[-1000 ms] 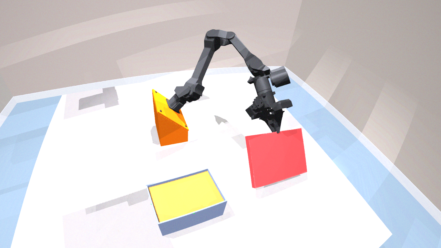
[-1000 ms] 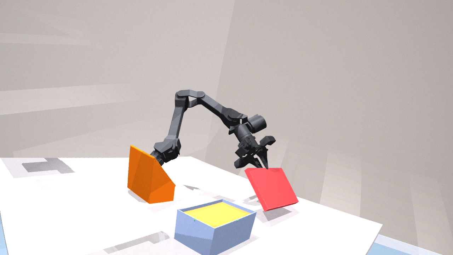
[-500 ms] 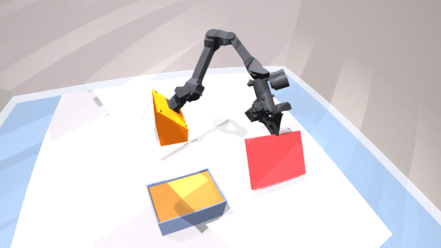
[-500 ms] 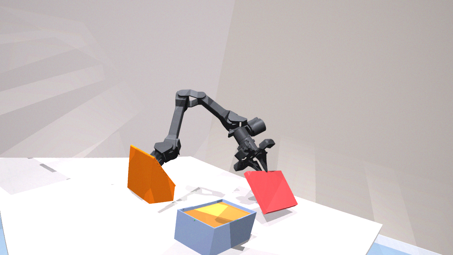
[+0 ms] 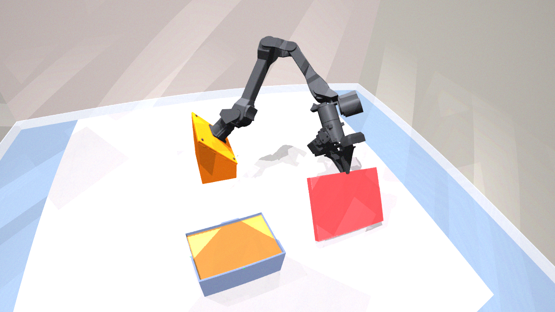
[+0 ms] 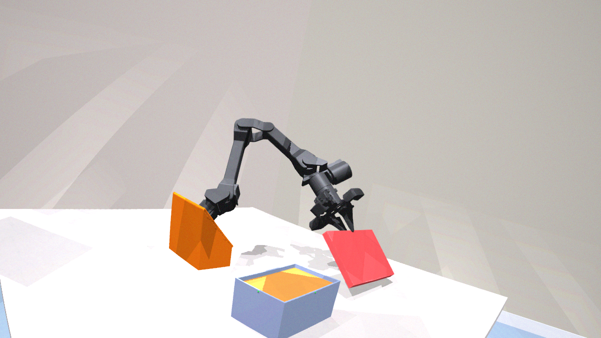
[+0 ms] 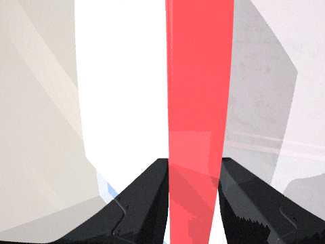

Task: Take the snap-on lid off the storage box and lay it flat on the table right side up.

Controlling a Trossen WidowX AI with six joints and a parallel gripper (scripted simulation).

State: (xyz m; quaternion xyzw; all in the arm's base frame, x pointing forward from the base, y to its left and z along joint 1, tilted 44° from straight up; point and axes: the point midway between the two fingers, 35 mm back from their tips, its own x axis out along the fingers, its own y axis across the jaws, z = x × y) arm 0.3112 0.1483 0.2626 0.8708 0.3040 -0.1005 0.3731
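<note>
The red lid (image 5: 345, 205) (image 6: 359, 258) (image 7: 200, 85) is off the box and tilted steeply, its broad face toward the top and exterior views. My gripper (image 5: 347, 171) (image 6: 351, 229) (image 7: 194, 166) is shut on the lid's upper edge, with one finger on each side. The lid's lower edge is close above the table; a shadow shows just below it. The blue-grey storage box (image 5: 242, 279) (image 6: 256, 306) stands upright and open on the table (image 5: 135, 232) (image 6: 126, 294), to the left of the lid in the top and exterior views. Its inside looks orange and yellow. The lid's far side is hidden in the top and exterior views.
An orange wedge-shaped stand (image 5: 217, 164) (image 6: 188, 235) carries the arm's base at the back left. The table's right edge lies beyond the lid, with a blue border (image 5: 407, 143) along it in the top view.
</note>
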